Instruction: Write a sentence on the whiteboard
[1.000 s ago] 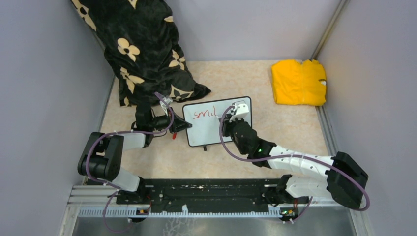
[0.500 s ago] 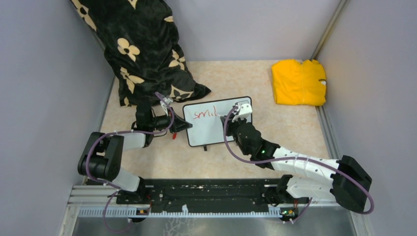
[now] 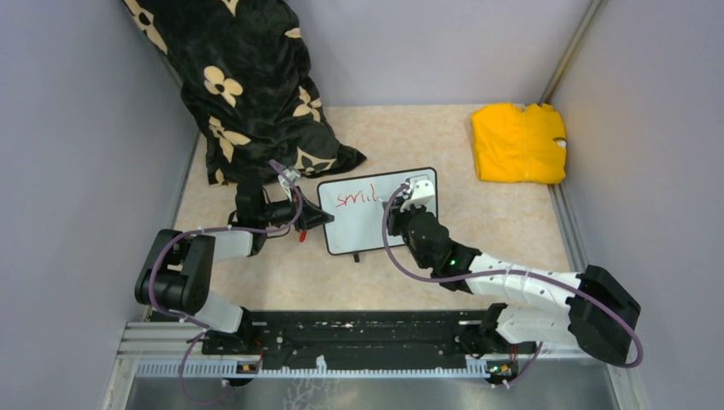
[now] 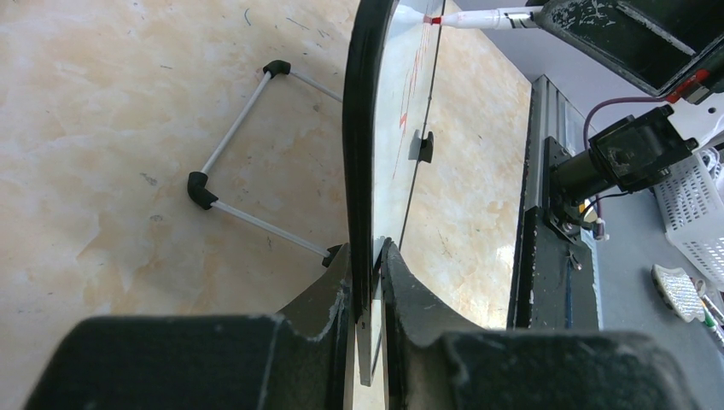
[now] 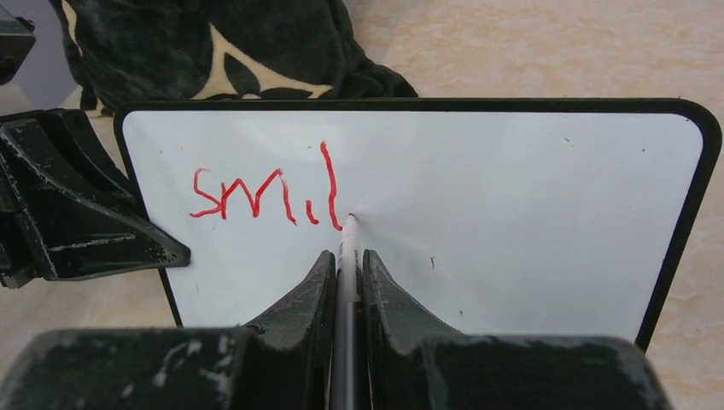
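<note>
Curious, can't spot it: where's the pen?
Right wrist view, centre: the pen is between the right fingers, tip on the whiteboard beside the red letters.

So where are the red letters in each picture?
Top external: red letters upper left on the whiteboard, mid-picture.
Left wrist: red letters as thin streaks on the edge-on board, top centre.
Right wrist: red letters left of centre.
Shared landmark: the whiteboard's black frame.

One camera looks down from high at the near edge; both wrist cameras sit close, sharing the whiteboard (image 3: 359, 225).
</note>
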Controlling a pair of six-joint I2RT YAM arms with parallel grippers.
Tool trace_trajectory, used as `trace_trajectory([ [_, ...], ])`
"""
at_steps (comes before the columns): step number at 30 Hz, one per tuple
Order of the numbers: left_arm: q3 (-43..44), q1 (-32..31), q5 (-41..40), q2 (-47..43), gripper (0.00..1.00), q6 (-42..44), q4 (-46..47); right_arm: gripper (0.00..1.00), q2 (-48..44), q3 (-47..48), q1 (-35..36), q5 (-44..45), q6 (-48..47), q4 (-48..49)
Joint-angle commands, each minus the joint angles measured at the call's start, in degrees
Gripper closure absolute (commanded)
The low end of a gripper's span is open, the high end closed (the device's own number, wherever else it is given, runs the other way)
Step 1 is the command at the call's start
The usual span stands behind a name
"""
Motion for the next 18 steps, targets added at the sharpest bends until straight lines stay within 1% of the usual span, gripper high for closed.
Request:
trace_trajectory([
  [1, 0.23, -0.91, -1.43, 1.23, 1.0, 3.5, -2.41, 1.0, -0.01, 2.14, -0.67, 2.3, -0.61, 3.49],
  [7, 0.23, -0.91, -1.4, 1.2, 1.0, 3.5, -2.56, 1.0, -0.87, 1.51, -0.75, 4.39, -0.75, 3.17],
  [18, 0.22, -1.08, -1.42, 1.09, 1.0, 3.67, -2.59, 1.0, 0.15, 3.09, -1.06, 3.89, -2.14, 3.68],
])
